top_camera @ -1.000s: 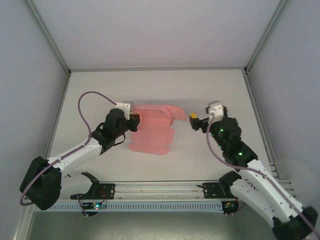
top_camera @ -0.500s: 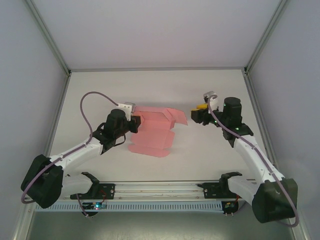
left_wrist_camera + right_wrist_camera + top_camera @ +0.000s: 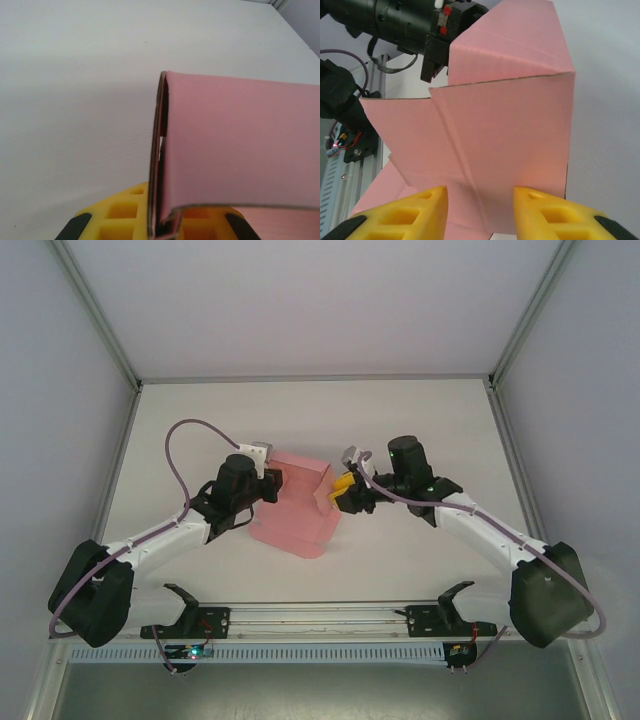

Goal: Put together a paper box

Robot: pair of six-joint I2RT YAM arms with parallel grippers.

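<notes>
The pink paper box (image 3: pixel 298 512) lies partly folded at the middle of the white table, with its right flap standing up. My left gripper (image 3: pixel 268 486) is shut on the sheet's left edge. In the left wrist view the doubled card (image 3: pixel 235 140) rises from between the yellow fingers (image 3: pixel 115 220), and the left gripper (image 3: pixel 162 227) pinches it. My right gripper (image 3: pixel 343 492) is at the raised right flap. Its yellow fingertips (image 3: pixel 427 207) stand apart, and the right gripper (image 3: pixel 480 192) faces the pink panel (image 3: pixel 510 135) with nothing clamped between them.
An aluminium rail (image 3: pixel 320 615) runs along the near table edge between the arm bases. Grey walls and frame posts (image 3: pixel 95 315) enclose the table on three sides. The left arm's black wrist (image 3: pixel 405 22) sits behind the card in the right wrist view.
My right arm swung left from beside the sheet onto its right flap, and its jaws narrowed. The flat right flap now stands folded up. The left gripper kept its hold.
</notes>
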